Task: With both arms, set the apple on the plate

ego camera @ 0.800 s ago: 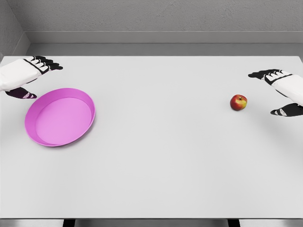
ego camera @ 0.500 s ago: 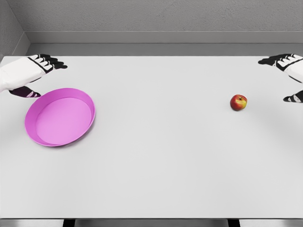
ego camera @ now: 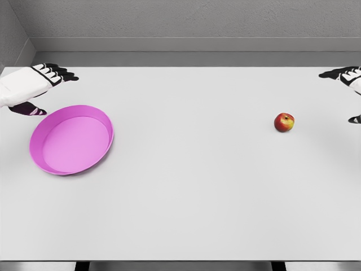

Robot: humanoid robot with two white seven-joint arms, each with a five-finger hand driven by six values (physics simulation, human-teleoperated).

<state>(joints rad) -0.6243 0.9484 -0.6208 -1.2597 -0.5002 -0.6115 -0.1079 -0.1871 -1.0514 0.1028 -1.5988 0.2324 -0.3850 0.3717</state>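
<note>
A small red and yellow apple point(ego camera: 284, 122) rests on the white table at the right. A pink plate point(ego camera: 71, 139) with a raised rim lies at the left, holding nothing. My left hand point(ego camera: 45, 90) hovers just behind the plate's far left rim, open, fingers spread, thumb down. My right hand point(ego camera: 348, 93) shows only partly at the right edge, well right of the apple and behind it, open with black fingertips point(ego camera: 334, 73) extended.
The white table point(ego camera: 192, 186) spans most of the view, its front edge near the bottom. A grey wall runs behind its far edge.
My right hand has drawn back to the right and away from the apple, now mostly out of view. My left hand has barely shifted. Apple and plate have not moved.
</note>
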